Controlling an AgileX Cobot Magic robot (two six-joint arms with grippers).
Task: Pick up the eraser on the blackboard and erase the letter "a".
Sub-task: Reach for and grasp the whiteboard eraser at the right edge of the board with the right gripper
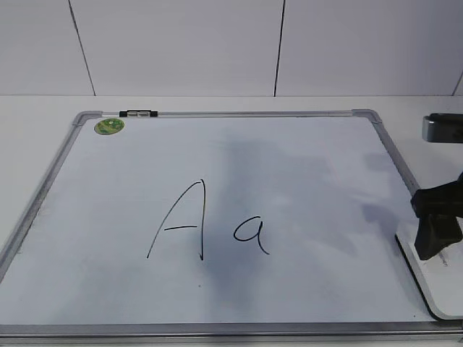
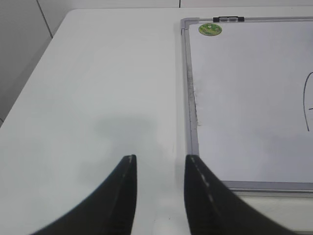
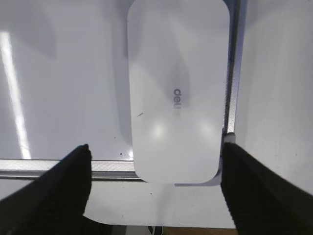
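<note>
Black right gripper [image 3: 154, 156] seen spread wide, fingers either side of eraser [image 3: 178, 90], nothing clamped. White glossy eraser found lying flat at whiteboard [image 1: 304, 166] right near corner, overlapping grey frame. Letter "a" [image 1: 251, 234] written mid-board, well left of eraser, beside capital "A" [image 1: 182, 220]. Left gripper [image 2: 159, 164] held parted, empty, over table [image 2: 98, 88] just off whiteboard left edge.

Right pincer [image 3: 155, 154] spread wide, fingers pointing down. Left pincer [image 2: 159, 164] parted, held higher, tilted forward.
</note>
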